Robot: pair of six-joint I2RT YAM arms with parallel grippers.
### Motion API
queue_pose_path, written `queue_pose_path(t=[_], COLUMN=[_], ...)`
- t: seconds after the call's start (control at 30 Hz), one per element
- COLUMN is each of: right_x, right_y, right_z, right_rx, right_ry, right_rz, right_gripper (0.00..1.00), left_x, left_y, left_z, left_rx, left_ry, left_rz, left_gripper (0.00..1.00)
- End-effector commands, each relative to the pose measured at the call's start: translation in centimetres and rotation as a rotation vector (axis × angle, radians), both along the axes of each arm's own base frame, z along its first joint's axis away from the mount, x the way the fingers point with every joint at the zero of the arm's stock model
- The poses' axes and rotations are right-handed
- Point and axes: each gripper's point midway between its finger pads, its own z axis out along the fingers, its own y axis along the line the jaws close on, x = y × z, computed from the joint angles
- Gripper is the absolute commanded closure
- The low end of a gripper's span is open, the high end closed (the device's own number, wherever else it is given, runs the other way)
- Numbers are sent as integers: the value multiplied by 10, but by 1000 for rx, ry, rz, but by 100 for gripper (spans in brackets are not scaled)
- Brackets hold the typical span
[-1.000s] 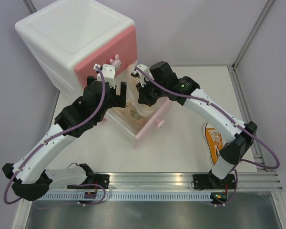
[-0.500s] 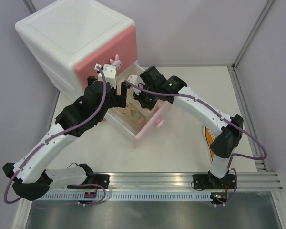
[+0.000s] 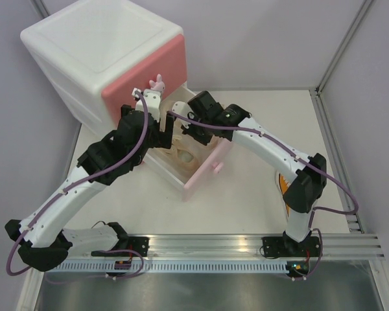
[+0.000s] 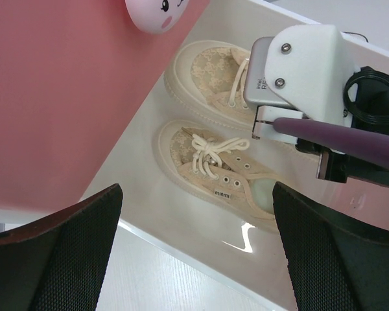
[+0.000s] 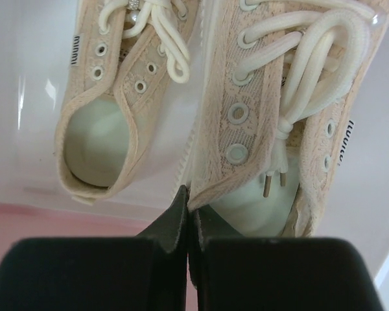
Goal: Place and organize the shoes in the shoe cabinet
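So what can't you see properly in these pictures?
- Orange shoe: top view, mostly behind the right arm; a second one shows nowhere.
- Far cream shoe: left wrist view, heel covered by the right arm's wrist.
- Right tool: right wrist view, shut at the collar of a shoe; whether it pinches fabric is unclear.
- Top drawer: top view, closed, inside hidden.

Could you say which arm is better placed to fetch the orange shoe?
Right, likely: the orange shoe lies by its elbow at the table's right. The right gripper must first release the cream shoe; the left gripper is open but farther off.
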Motion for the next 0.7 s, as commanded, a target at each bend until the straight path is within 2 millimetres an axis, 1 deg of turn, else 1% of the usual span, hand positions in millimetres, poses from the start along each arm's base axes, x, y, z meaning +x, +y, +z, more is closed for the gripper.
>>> queue_pose_path(t=[0.0,0.13,0.23,0.27,0.47,0.57,0.67], right_x=[26,33,36,35,26,24,27], right_y=[11,10,4,2,-2,-2,-1], right_z=[3,-6,-17,-23,-41,-47,-50], right_rx=[10,17,-12,-24,-55,-60,-65], right_ry=[-113,-97,-93,-83,-42,-33,-35], right_rz=[-5,-46,-73,-76,-54,-46,-47], right_gripper=[99,99,99,99,99,100,99], left_x=[3,1,1,1,1,3,3], left_y=[1,3,4,4,3,3,1], left_z=[8,7,7,6,2,1,0], left_rx=[2,10,12,14,21,28,30], left_ry=[-27,-21,-21,-19,-12,-11,-6], left_rz=[4,6,10,10,11,11,6], left_gripper=[0,0,0,0,0,0,0])
